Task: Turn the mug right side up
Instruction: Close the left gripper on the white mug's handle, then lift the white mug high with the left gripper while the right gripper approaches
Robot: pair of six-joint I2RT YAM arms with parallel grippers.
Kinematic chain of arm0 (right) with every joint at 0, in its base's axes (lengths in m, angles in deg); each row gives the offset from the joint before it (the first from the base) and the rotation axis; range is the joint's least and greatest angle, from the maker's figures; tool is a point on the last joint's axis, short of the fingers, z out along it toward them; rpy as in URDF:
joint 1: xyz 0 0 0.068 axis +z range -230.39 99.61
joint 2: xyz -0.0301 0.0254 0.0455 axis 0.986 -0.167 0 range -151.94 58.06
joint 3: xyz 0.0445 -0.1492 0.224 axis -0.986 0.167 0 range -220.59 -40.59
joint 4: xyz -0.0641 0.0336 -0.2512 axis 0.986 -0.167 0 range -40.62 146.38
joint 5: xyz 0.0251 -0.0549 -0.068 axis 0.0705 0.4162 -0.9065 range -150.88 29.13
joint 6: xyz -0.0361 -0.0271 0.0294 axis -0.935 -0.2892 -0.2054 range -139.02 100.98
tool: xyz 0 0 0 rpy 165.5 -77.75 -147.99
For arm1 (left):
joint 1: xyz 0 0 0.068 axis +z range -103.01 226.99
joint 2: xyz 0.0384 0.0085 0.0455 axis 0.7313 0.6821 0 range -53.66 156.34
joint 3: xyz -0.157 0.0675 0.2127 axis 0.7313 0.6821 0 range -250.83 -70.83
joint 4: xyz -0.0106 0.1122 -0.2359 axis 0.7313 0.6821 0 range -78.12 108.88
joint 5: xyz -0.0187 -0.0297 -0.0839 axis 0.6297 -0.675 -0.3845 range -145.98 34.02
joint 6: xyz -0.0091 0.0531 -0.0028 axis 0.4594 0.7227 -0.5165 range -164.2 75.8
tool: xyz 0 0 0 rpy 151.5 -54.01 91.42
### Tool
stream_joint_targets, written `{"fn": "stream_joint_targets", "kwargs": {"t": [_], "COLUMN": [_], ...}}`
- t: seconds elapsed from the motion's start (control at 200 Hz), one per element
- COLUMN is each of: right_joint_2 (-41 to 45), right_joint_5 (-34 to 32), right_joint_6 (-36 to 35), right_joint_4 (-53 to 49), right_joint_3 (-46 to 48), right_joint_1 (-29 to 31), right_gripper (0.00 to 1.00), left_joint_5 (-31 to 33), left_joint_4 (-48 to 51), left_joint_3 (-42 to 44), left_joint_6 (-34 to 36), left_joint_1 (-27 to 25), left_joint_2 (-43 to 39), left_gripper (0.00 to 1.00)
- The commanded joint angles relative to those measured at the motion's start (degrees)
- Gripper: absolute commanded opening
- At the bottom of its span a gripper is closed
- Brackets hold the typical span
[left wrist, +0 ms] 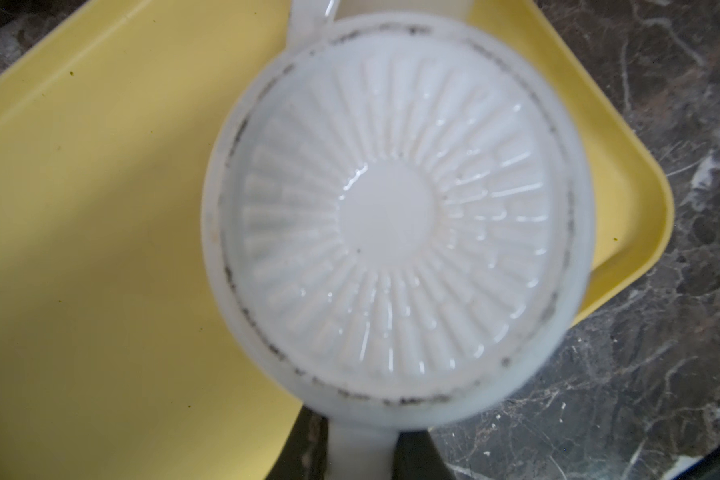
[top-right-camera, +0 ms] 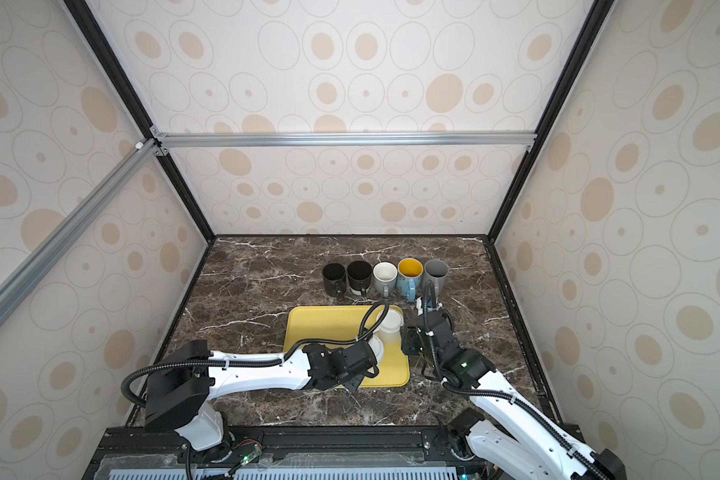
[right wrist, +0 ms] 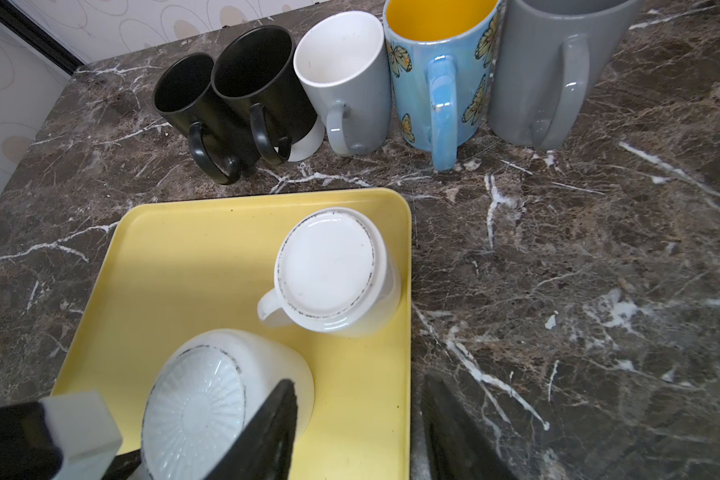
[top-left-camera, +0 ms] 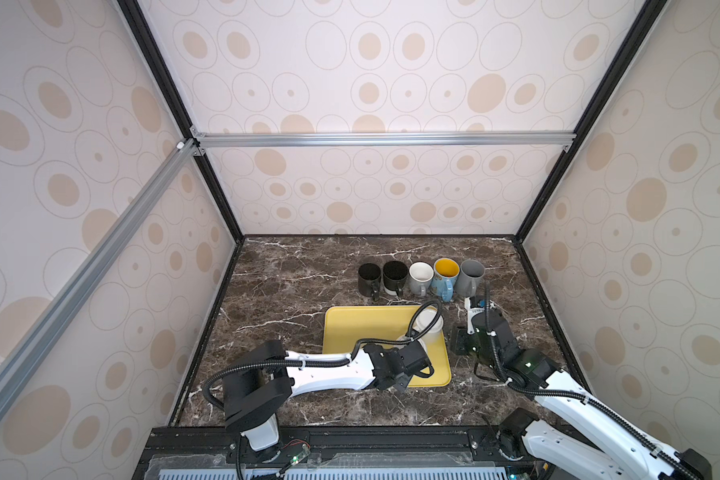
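A white mug with a ribbed base is bottom up and tilted over the yellow tray. Its base faces the left wrist camera. My left gripper is shut on the mug's handle, with a black finger on each side. In the right wrist view the same mug shows at the tray's near end. A second white mug stands bottom up on the tray near its far right corner. My right gripper is open with nothing between its fingers, hanging over the tray's right edge beside the held mug.
Several upright mugs stand in a row behind the tray: two black, a white-lined grey one, a blue butterfly one and a grey one. Bare marble table lies left of the tray. Walls enclose three sides.
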Motion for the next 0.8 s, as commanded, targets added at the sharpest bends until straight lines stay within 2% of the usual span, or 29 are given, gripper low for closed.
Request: {"fn": "stream_joint_targets", "kwargs": {"t": [0.0,0.27,0.33,0.59,0.795], "right_joint_2": [0.5,0.8,0.8,1.2,3.0], "right_joint_5": [0.2,0.7,0.8,2.8,3.7], "right_joint_6": [0.8,1.0,1.1,0.6,-0.6], "right_joint_4": [0.4,0.6,0.6,2.0,0.5], "right_joint_3": [0.8,0.9,0.9,0.9,-0.7], "right_joint_1": [-0.4,-0.4,-0.4,-0.4,-0.4], "right_gripper": [0.51,0.51,0.51,0.51,0.51], "left_joint_5": [1.1,1.8,2.7,7.5,9.1], "left_joint_4": [-0.4,0.1,0.8,4.0,1.1], "left_joint_3": [-0.8,-0.8,-1.0,-1.9,0.1], "left_joint_6": [0.6,1.2,1.5,3.6,4.2], "left_joint_1": [0.7,0.7,0.7,0.7,0.6], "left_joint_2": [-1.9,-2.1,-2.1,-6.0,-12.2], "left_gripper": [0.21,0.08,0.00,0.00,0.00]}}
